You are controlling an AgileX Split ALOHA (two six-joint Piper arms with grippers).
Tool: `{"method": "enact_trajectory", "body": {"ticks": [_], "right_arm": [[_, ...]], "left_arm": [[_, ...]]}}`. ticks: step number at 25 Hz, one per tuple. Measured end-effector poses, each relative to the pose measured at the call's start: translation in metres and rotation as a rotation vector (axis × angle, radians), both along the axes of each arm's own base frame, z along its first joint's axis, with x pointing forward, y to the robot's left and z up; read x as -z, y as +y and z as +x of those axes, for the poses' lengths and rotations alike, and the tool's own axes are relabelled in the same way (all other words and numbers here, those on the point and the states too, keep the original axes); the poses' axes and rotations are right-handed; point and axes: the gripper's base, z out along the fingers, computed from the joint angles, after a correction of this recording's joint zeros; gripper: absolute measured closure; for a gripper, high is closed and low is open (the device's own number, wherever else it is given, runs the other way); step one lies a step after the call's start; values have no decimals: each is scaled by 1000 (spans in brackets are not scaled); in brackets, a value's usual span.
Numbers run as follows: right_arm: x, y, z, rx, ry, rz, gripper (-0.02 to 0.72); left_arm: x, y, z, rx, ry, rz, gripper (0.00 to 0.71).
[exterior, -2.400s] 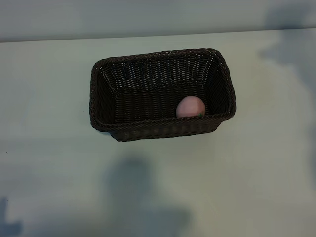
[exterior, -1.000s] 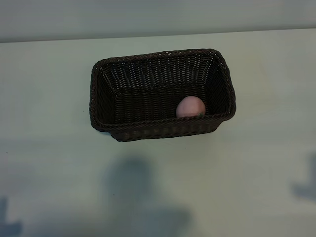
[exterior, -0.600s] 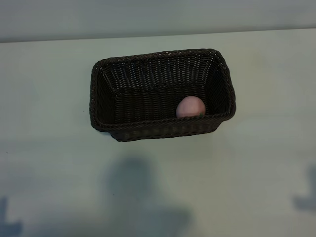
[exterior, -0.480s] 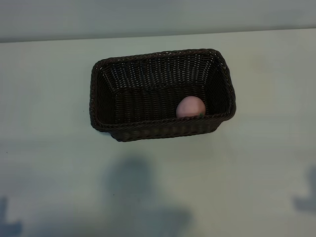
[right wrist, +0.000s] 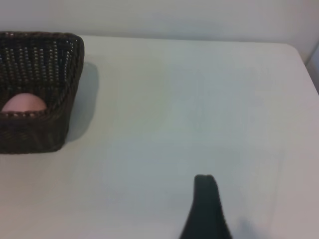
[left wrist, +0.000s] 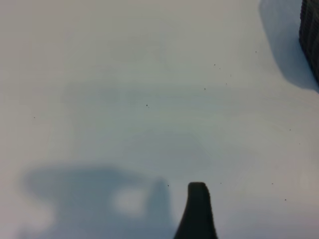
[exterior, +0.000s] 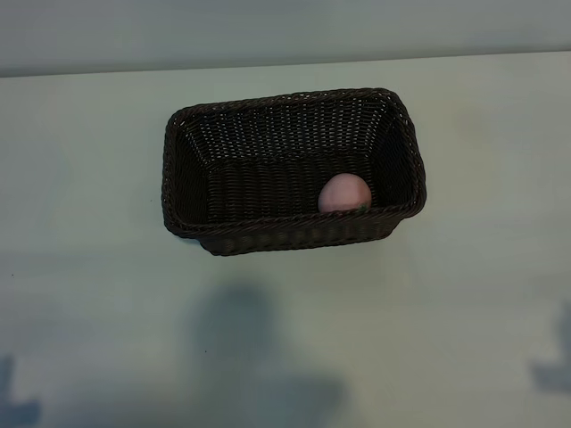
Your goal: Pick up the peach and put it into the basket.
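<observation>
The right hand [right wrist: 205, 209] is open and holds nothing. It hangs low over the bare surface [right wrist: 199, 109], well apart from the basket [right wrist: 65, 99]. The peach [exterior: 344, 193] already sits inside the basket, near the corner closest to this hand. The left hand [left wrist: 198, 211] is open and empty too, farther off.

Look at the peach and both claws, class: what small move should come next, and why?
Probably none beyond parking. The peach already lies inside the basket, near its right end. The right claw shows only one finger over bare table, clear of the basket; the left claw likewise. I would let the right arm settle at rest.
</observation>
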Motion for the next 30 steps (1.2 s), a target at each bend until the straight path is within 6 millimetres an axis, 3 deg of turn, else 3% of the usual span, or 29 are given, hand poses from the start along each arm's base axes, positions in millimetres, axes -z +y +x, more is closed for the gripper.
{"method": "enact_trajectory", "body": {"ticks": [30], "right_arm": [[12, 4, -5, -30, 140, 45, 191]], "left_arm": [[0, 0, 0, 0, 0, 0, 118]]}}
